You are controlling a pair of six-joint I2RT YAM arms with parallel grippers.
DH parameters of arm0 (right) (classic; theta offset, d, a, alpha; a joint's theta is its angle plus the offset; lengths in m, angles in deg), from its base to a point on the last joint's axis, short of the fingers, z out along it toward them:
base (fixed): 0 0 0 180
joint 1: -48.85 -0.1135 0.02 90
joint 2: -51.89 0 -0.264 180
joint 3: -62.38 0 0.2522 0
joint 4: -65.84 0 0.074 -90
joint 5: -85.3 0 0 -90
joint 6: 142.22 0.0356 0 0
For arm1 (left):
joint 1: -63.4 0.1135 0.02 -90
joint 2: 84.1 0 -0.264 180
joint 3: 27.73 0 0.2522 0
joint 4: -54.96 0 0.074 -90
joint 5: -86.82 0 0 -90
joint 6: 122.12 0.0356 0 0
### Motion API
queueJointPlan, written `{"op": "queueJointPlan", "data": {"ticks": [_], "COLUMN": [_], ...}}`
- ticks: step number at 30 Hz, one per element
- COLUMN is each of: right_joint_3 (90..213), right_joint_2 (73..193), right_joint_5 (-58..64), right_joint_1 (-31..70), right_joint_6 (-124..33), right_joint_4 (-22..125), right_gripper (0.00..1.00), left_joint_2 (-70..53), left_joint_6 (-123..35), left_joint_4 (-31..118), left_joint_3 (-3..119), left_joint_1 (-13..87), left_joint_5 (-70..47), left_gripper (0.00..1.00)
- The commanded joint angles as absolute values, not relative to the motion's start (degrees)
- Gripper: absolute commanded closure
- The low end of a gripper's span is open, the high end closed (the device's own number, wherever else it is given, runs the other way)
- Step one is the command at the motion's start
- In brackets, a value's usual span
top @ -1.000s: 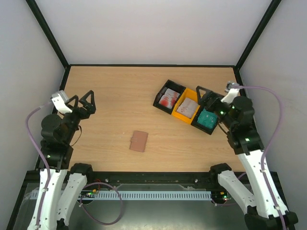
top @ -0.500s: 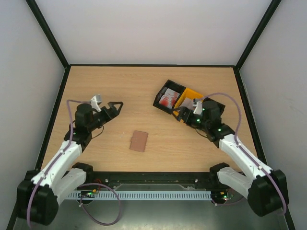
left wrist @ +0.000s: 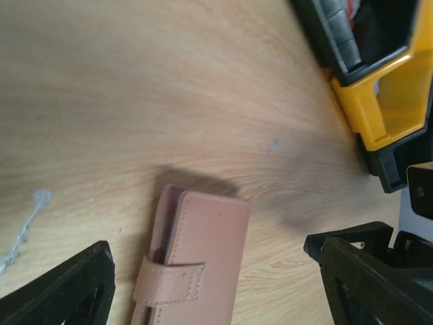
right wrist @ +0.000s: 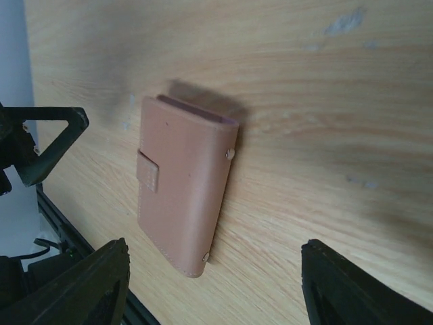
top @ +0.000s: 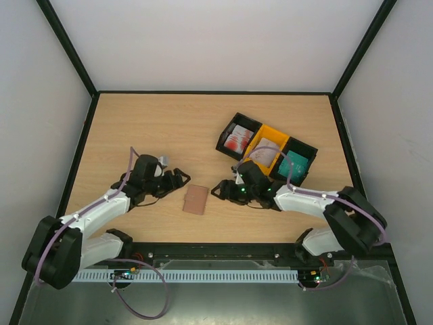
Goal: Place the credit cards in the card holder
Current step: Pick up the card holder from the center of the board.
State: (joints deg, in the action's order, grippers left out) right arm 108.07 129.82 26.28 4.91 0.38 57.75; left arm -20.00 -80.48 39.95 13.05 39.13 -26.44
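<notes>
The card holder [top: 196, 200], a closed reddish-brown wallet with a strap, lies flat near the table's front middle. My left gripper [top: 177, 180] hangs just left of it, open, with the holder [left wrist: 196, 264] lying ahead of and below its wide fingers and touching neither. Just right of it my right gripper [top: 222, 189] is also open, and the card holder [right wrist: 179, 183] lies ahead of its fingers, untouched. The credit cards sit in three trays at the back right: white and red ones [top: 236, 139], beige ones [top: 266, 153], teal ones [top: 295, 164]. Nothing is held.
The row of trays, black [top: 226, 141], yellow [top: 256, 164] and black [top: 309, 150], stands behind the right arm. In the left wrist view the yellow tray [left wrist: 385, 101] shows at the upper right. Black frame rails [top: 216, 249] edge the table.
Both arms have swung in from the sides and come low on either side of the card holder. The right gripper has left the trays. The holder has not moved.
</notes>
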Motion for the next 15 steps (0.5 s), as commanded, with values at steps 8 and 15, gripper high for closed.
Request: {"op": "queueJointPlan", "data": {"ticks": [8, 15], "right_joint_3": [112.17, 113.14], "right_joint_2": [141.91, 146.92], "right_joint_5": [24.71, 25.44], "right_joint_1": [-2.08, -2.07], "right_joint_6": [5.93, 6.88], "right_joint_4": [68.14, 71.99], "right_gripper": [0.43, 0.47], "left_joint_2": [-15.38, -12.02], "left_joint_6": [-80.14, -79.19], "left_joint_4": [37.33, 37.73], "left_joint_3": [9.89, 9.53], "left_joint_1": [36.52, 36.07], "left_joint_5": [-29.16, -30.09], "left_gripper": [0.46, 0.59]}}
